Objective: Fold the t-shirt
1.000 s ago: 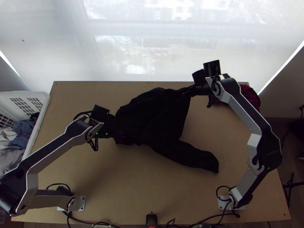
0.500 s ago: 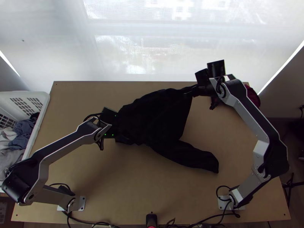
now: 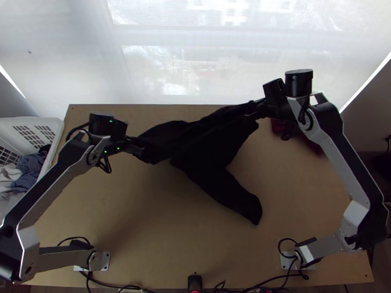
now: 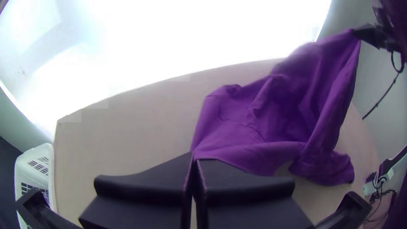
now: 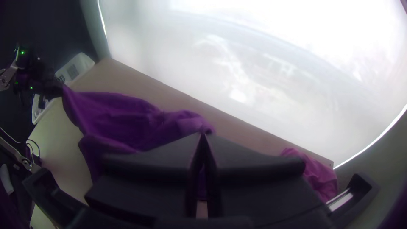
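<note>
Spreading: both grippers have just drawn apart, the left gripper toward the far left and the right gripper a little farther right.
Shirt: strung between them across the far middle of the table, its upper part pulled into a narrow, creased band; not folded.
Loose end: probably a sleeve, trailing toward the near right; its tip has slid left.
Left claw: closed, pinching a corner of cloth at its tips.
Right claw: closed too, gripping the opposite end, which bunches at its tips.
Other cloth: at the far right, under the right arm.
Meaning: the job looks early, still at straightening; the pull gives tension, but the middle seems twisted.
Next: probably lifting it higher, spread between the grippers.
Risk: pulling harder could slip a corner.
</note>
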